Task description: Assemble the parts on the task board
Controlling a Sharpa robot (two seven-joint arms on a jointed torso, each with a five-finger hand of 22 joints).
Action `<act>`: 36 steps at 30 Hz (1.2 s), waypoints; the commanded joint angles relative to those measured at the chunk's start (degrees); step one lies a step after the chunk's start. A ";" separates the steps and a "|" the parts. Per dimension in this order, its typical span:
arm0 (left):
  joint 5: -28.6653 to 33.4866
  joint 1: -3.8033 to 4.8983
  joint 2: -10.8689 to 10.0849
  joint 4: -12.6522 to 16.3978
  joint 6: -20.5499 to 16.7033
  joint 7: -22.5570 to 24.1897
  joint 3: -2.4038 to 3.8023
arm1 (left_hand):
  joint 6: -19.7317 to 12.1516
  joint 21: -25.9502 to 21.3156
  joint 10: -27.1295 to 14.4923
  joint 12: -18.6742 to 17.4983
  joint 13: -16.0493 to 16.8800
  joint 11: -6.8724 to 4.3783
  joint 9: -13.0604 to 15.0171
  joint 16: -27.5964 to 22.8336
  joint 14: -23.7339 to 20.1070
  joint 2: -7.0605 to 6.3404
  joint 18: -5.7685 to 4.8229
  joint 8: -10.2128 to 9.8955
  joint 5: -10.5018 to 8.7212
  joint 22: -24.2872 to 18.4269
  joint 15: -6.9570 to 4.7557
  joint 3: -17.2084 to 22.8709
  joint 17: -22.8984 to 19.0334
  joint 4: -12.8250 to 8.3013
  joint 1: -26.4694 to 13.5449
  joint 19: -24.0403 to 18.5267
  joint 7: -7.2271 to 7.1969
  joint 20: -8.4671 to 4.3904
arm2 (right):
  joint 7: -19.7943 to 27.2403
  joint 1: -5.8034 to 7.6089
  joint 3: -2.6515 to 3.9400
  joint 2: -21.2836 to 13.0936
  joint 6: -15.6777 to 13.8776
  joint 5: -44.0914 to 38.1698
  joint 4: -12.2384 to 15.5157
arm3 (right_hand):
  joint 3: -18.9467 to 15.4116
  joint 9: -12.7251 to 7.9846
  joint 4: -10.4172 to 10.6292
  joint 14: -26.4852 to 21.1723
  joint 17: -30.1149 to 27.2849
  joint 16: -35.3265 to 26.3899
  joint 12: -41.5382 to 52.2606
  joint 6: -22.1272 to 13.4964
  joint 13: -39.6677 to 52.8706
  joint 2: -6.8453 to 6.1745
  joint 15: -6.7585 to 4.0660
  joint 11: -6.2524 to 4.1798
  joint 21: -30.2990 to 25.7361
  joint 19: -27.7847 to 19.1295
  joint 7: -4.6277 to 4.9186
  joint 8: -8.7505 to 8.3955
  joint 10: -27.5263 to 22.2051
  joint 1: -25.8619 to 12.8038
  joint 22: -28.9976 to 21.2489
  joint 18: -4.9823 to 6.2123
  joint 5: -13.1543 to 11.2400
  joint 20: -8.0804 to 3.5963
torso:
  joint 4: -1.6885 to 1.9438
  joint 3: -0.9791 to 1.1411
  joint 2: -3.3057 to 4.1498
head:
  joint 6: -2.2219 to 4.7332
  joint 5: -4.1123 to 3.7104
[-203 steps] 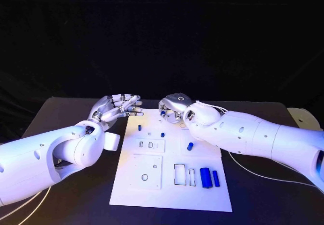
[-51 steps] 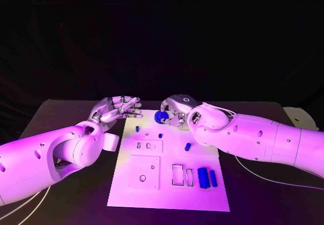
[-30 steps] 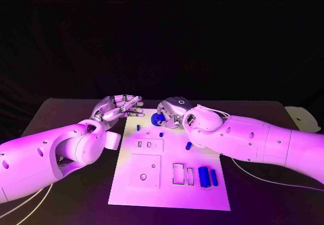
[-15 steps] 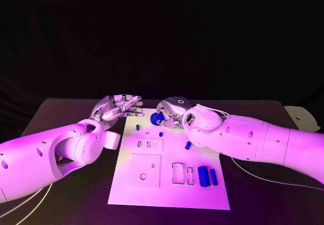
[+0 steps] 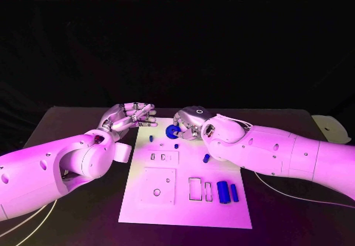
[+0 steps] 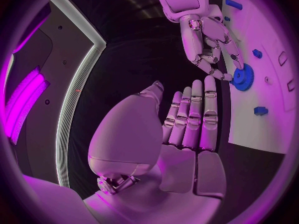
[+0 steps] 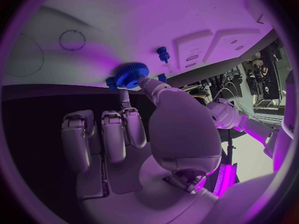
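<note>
Right hand: your right hand is at the far end of the task board, thumb and a finger pinching the blue gear; other fingers curled in beside it.
Gear: 1, toothed, held at the board's far edge, low over the surface; wrist view has it touching or nearly touching the white, can't tell which. Prob. held low so you can seat it on its spot.
Left hand: left hand holds nothing, fingers straight and close together, beside the board's far-left corner; looks like it's just standing by.
Small pegs: 2 short blue ones near the gear, one w/ the other just nearer you; both appear to stand in the board.
Mid part: 1 small blue piece by the right forearm.
Near parts: 2 long blue pieces side by side, next to 2 rectangular slots, prob. waiting to go in.
Tabletop: dark tabletop carries the board.
</note>
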 commanded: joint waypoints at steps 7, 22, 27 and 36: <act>0.12 0.06 0.17 -0.13 1.09 0.12 0.05 | 0.08 0.39 0.37 -0.34 -0.02 0.04 -0.10 -0.31 -0.29 0.30 0.28 -0.21 0.32 -0.10 -0.11 0.26 0.06 -0.02 0.21 0.33 0.48 0.11 | -0.45 0.00 0.00 0.06 0.61 -0.52 0.02 | -0.32 -0.32 0.55 4.92 10.25 0.04 -0.75 -1.36 6.11 -0.17 0.78 0.49 -0.45 5.09 0.31 -1.32 -0.41 -1.07 14.17 -0.52 -0.51 0.63 | 0.06 0.03 0.00 | 0.03 -0.23; 0.12 0.06 -0.02 -0.07 1.12 0.16 0.05 | 0.04 0.39 0.34 -0.43 -0.03 0.06 -0.11 -0.33 -0.31 0.29 0.28 -0.26 0.32 -0.11 -0.10 0.34 0.11 -0.04 0.26 0.32 0.50 0.11 | 2.43 0.11 0.10 -4.42 -4.56 4.72 3.34 | -1.65 -0.34 2.38 4.99 10.62 0.19 -0.12 -1.33 6.73 0.57 1.18 0.82 -0.15 5.42 0.59 -2.98 0.09 -2.57 14.56 -0.64 0.12 1.15 | -0.01 0.01 -0.05 | 0.25 -0.66; 0.12 0.06 -0.47 0.00 1.11 0.26 0.04 | 0.05 0.39 0.36 -0.45 -0.03 0.06 -0.11 -0.33 -0.32 0.29 0.28 -0.27 0.32 -0.12 -0.10 0.36 0.12 -0.05 0.27 0.32 0.49 0.11 | 11.77 1.48 0.46 -11.66 -6.89 16.29 8.25 | -0.13 -0.33 0.84 4.94 10.43 0.13 -0.17 -1.18 6.70 1.33 1.18 0.86 -0.48 5.09 0.71 -3.47 0.05 -0.36 14.19 -0.51 0.91 1.10 | -0.59 -0.03 -0.28 | 0.71 -0.98; 0.12 0.07 -1.06 0.31 1.46 0.45 0.04 | 0.52 0.44 3.07 0.16 0.42 -0.48 -0.09 -0.39 -0.21 -0.10 0.31 -0.39 0.32 -0.21 -0.42 0.93 0.71 0.16 0.17 0.44 0.12 -0.05 | 22.84 2.81 0.60 -23.77 0.79 30.84 12.13 | -0.03 -0.57 -1.42 5.11 11.22 0.41 0.08 -2.81 6.96 -0.09 0.63 0.29 -0.12 5.46 -0.05 -5.08 0.26 1.30 14.63 -0.65 -1.82 0.72 | -1.70 0.32 -0.56 | 1.32 -1.29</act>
